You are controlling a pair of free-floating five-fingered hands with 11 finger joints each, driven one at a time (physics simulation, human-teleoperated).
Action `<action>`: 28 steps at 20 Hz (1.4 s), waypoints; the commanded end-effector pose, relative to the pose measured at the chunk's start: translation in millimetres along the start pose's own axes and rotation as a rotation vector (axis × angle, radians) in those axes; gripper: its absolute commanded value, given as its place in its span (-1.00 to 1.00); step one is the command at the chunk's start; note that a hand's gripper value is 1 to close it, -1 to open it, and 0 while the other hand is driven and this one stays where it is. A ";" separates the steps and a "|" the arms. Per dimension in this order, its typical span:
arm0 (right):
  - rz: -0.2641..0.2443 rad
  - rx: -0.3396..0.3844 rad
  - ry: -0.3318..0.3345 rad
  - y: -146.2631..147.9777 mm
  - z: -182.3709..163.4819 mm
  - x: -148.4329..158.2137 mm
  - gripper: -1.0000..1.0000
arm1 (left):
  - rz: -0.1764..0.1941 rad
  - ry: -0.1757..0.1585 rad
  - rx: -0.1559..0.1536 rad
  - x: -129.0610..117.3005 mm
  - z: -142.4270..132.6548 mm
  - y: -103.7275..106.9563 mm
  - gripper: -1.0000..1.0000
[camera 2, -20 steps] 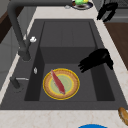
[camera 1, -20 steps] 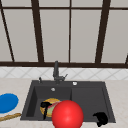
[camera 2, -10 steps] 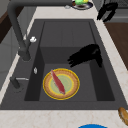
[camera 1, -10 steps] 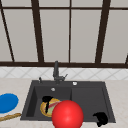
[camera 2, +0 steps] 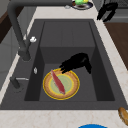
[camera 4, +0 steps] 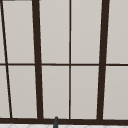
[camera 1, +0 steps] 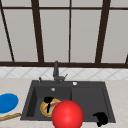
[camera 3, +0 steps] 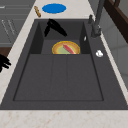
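Fingers of the left hand (camera 2: 76, 62): loosely extended, holding nothing, now lower in the sink (camera 2: 67, 32) than a second ago, tips just above the plate's (camera 2: 72, 85) far rim. Right hand (camera 1: 101, 118): idle over the front counter edge.

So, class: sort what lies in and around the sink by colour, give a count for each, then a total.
Black hands: 2, left hand, right hand
Blue plate: 1
Red ball: 1
Yellow-rimmed plate: 1
Tan stick: 1
Red piece on the yellow-rimmed plate: 1
Total: at least 7
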 end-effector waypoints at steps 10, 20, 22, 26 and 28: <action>0.000 0.000 0.000 0.0 0.0 0.0 0.00 | 0.001 0.112 0.052 -66.9 8.0 -29.9 -1.00; 0.000 0.000 0.000 0.0 0.0 0.0 0.00 | 0.004 0.095 0.065 -139.5 17.7 -82.7 -1.00; 0.000 0.000 0.000 0.0 0.0 0.0 0.00 | 0.007 0.087 0.065 -157.2 18.6 -91.0 -1.00; 0.000 0.000 0.000 0.0 0.0 0.0 0.00 | 0.083 0.078 0.046 -182.0 21.1 -76.2 -1.00; 0.000 0.000 0.000 0.0 0.0 0.0 0.00 | 0.141 0.076 0.055 -184.7 21.4 -69.0 -1.00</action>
